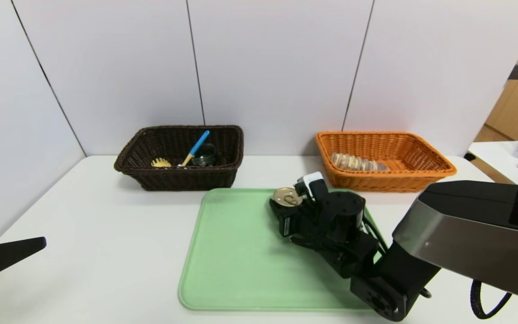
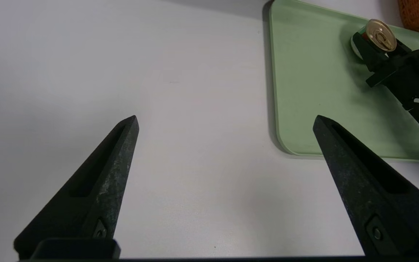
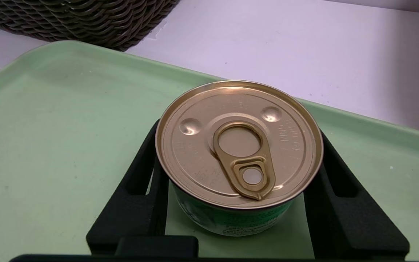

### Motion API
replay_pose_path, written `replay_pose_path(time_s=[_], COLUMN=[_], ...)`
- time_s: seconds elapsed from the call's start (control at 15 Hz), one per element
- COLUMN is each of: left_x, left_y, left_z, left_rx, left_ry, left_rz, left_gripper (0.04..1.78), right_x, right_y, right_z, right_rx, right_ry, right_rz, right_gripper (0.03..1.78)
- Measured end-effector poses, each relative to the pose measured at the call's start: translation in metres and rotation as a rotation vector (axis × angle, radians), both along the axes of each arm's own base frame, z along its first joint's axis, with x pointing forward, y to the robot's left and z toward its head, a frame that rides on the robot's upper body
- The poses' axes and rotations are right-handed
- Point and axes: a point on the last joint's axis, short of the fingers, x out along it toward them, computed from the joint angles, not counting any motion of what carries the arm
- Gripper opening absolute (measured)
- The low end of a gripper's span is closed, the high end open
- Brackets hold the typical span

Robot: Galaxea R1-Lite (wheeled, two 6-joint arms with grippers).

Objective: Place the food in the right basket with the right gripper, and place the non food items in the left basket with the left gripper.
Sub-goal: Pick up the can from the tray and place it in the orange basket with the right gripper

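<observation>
With the tin [image 3: 238, 145] on the tray [image 1: 236, 261] between my right gripper [image 3: 236, 189] fingers, now clamped, I must lift toward the orange basket [image 1: 421, 173].

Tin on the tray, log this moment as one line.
right gripper: fingers around tin on green tray | left gripper: open, parked | bread: in orange basket

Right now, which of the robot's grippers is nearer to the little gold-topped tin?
The right. The right gripper has a finger on each side of the tin on the green tray. The left gripper hangs open over the bare table, well off the tray.
</observation>
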Motion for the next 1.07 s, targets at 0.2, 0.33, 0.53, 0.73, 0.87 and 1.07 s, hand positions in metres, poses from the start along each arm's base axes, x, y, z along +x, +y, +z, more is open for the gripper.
replay_pose_path(time_s=[0.2,0.33,0.53,0.73,0.87,1.07], left_x=[0.000,0.000,0.000,-0.001,-0.001,-0.001], left_y=[0.000,0.000,0.000,0.000,0.000,0.000], left_z=[0.000,0.000,0.000,0.000,0.000,-0.003], left_rx=[0.000,0.000,0.000,-0.001,-0.001,0.001], left_ry=[-0.001,-0.001,-0.002,-0.004,-0.003,0.006], left_rz=[-0.001,-0.001,-0.001,-0.002,-0.002,-0.002], left_gripper=[1.69,1.69,1.69,1.69,1.69,1.69], right_x=[-0.007,-0.014,-0.024,-0.030,-0.023,-0.002], right_y=[-0.002,-0.005,-0.012,-0.025,-0.050,-0.119], right_z=[0.008,0.021,0.059,0.123,0.177,0.226], right_rx=[0.007,0.021,0.068,0.121,0.147,0.122], right_ry=[-0.005,-0.022,-0.087,-0.164,-0.211,-0.200], right_rz=[0.010,0.015,0.022,0.022,-0.011,-0.139], right_gripper=[1.00,1.00,1.00,0.99,0.99,0.99])
